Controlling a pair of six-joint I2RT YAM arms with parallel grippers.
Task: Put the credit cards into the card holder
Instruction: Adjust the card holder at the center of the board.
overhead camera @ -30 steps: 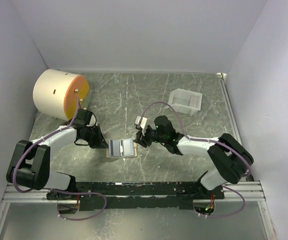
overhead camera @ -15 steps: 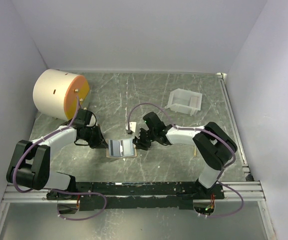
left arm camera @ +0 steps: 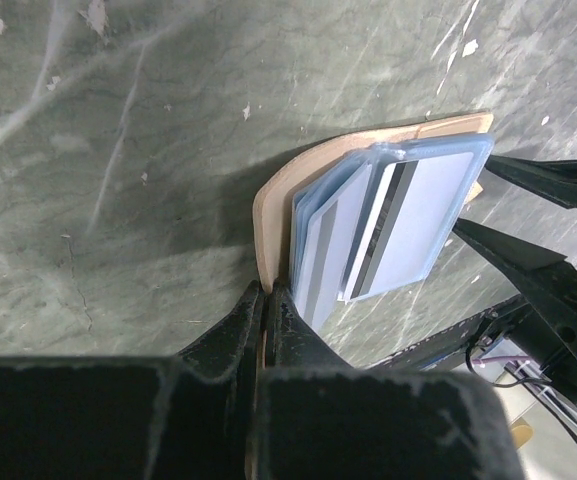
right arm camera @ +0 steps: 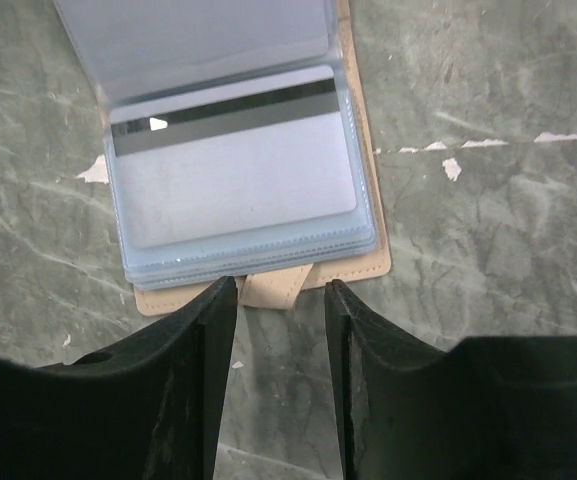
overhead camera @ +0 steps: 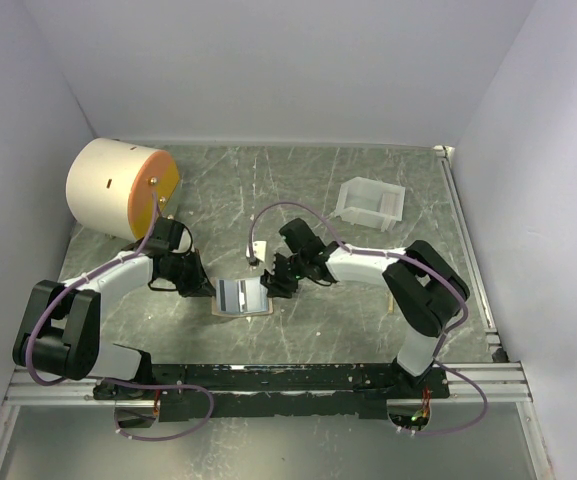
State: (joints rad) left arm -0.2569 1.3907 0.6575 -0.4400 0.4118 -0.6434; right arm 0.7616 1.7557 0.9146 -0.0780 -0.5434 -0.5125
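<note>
The card holder (overhead camera: 241, 296) lies open on the table, tan cover (right arm camera: 368, 255) down and pale blue pockets up. A grey credit card (right arm camera: 233, 175) with a black stripe sits inside the top pocket; the left wrist view shows the same card (left arm camera: 418, 215). My left gripper (overhead camera: 206, 286) is shut on the holder's left cover edge (left arm camera: 271, 215), pinching the tan flap between its fingertips (left arm camera: 266, 295). My right gripper (overhead camera: 271, 285) stands open at the holder's right edge. Its fingertips (right arm camera: 280, 295) straddle the tan strap tab (right arm camera: 280, 284) without closing on it.
A big cream cylinder (overhead camera: 123, 187) with an orange face lies at the back left, close behind my left arm. A white box-like tray (overhead camera: 371, 203) stands at the back right. White walls enclose the table on three sides.
My right gripper has come down and turned a little at the holder's right edge, its arm folded in more. The left gripper and the holder have stayed put.
</note>
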